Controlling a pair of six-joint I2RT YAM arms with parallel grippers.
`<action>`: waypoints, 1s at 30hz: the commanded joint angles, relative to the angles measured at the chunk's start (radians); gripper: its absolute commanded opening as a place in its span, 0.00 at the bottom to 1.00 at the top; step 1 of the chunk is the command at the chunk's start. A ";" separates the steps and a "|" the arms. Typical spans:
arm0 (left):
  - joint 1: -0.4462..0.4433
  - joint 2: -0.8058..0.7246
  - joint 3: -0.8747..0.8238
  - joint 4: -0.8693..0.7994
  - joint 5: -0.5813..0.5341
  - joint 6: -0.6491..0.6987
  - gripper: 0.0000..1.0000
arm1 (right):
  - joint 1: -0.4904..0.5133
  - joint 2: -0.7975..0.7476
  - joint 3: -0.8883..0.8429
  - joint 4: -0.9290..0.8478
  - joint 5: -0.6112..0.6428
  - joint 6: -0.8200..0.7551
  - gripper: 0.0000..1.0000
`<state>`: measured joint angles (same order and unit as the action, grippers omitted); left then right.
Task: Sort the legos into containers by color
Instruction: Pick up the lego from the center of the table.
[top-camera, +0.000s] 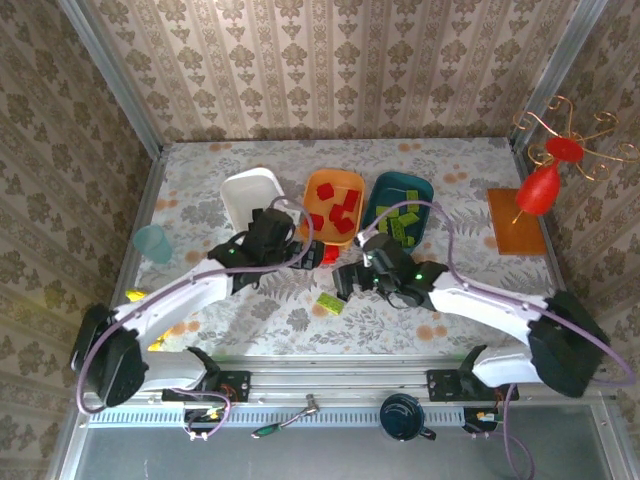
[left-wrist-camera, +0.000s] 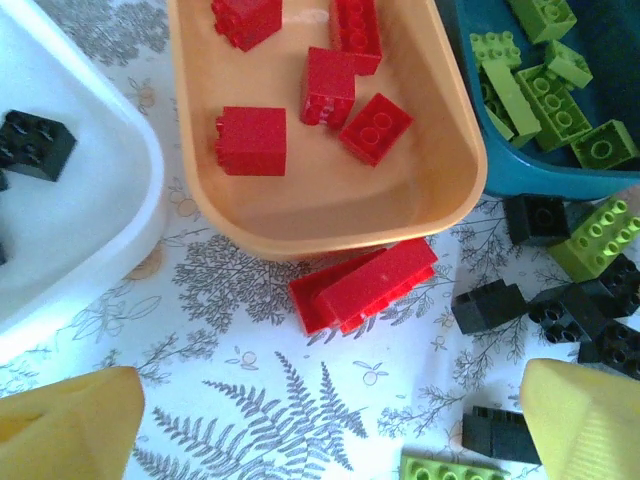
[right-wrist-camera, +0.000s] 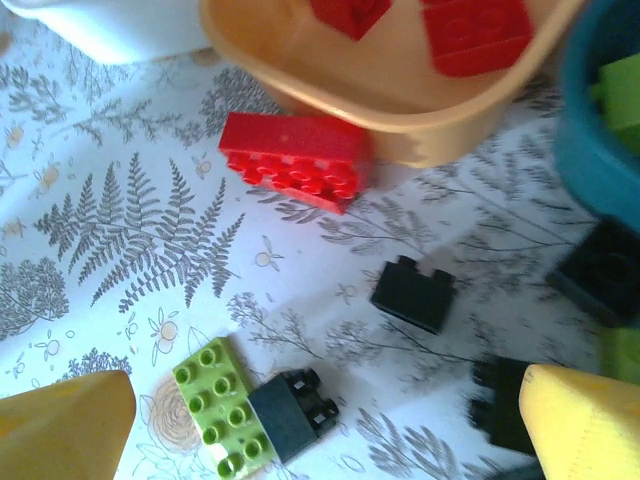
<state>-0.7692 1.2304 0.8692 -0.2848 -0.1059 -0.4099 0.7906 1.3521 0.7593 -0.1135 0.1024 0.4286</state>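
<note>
Three tubs stand in a row: white holding black legos, orange holding red ones, dark teal holding lime ones. On the table in front of the orange tub lie two red legos. Black legos and a lime one lie to its right. My left gripper hangs open above the cloth just short of the red legos. My right gripper is open over a lime lego with a black one beside it.
A pale-blue cup stands at the left edge of the table. An orange mat lies at the right, under a gold wire stand carrying a red piece. Patterned walls close in three sides.
</note>
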 joint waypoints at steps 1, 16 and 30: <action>-0.019 -0.094 -0.038 -0.020 -0.067 -0.045 1.00 | 0.043 0.123 0.096 0.062 0.104 0.046 1.00; -0.053 -0.328 -0.196 -0.081 -0.133 -0.089 1.00 | 0.105 0.474 0.328 0.046 0.357 0.226 1.00; -0.032 -0.386 -0.229 -0.103 -0.128 -0.084 1.00 | 0.105 0.566 0.397 0.060 0.390 0.220 0.84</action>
<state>-0.8112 0.8631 0.6582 -0.3702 -0.2256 -0.4793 0.8913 1.8950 1.1259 -0.0555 0.4416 0.6357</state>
